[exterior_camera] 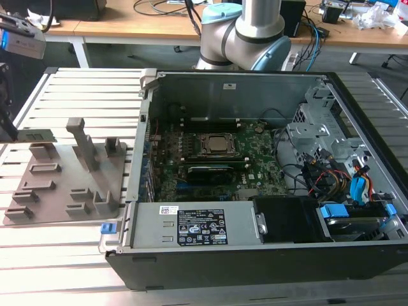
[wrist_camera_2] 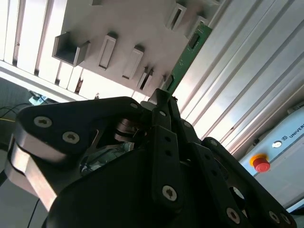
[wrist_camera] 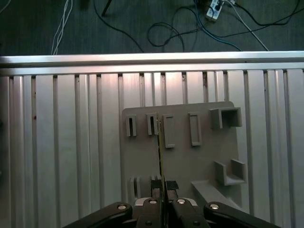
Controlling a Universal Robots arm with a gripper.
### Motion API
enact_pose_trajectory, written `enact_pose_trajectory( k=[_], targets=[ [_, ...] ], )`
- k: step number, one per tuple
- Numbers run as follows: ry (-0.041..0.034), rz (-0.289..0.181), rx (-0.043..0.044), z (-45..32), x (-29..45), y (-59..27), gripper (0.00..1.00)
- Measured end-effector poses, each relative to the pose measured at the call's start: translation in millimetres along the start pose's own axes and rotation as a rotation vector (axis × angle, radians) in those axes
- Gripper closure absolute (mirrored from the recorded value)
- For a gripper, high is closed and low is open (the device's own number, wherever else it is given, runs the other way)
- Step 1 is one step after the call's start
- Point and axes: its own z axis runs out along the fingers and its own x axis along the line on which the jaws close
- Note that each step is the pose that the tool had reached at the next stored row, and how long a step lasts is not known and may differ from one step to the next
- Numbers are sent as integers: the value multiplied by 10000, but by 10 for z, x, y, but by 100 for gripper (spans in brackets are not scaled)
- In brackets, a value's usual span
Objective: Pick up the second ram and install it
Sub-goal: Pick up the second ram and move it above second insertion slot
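The hand (wrist_camera_2: 163,96) is clamped on the second ram (wrist_camera_2: 189,53). Its two fingers pinch the flat faces of the slim green stick near one end, so most of the board juts out free beyond the fingertips. In the first wrist view the stick shows edge-on as a thin line running out from between the pads (wrist_camera: 172,186), over the grey holder plate (wrist_camera: 190,161). I judge that a grip on the faces keeps the long edges bare for a socket.

In the exterior view the hand is at the exterior view's far left, over that corner of the plate. The ram appears there as a pale strip, level and just above the plate's slotted blocks (exterior_camera: 38,153). I cannot tell whether its lower edge is quite clear of a slot.

The plate lies on the slatted worktop (exterior_camera: 83,255). Its upright pockets seem meant to present parts on edge for just such a pinch. The computer case (exterior_camera: 255,274) lies close beside it to the exterior view's right. Its side is open upward and the motherboard (exterior_camera: 261,173) is exposed, so a part can come in from above.
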Motion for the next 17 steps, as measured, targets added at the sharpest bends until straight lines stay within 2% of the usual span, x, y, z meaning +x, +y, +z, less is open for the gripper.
enact_pose_trajectory(
  k=[11,13,14,17],
  targets=[
    [0,0,-1,-220,-6,10,86],
    [-2,0,-1,-309,-8,14,86],
    [-2,0,-1,-389,-10,18,86],
    [-4,-1,1,-408,-10,19,86]
  ],
)
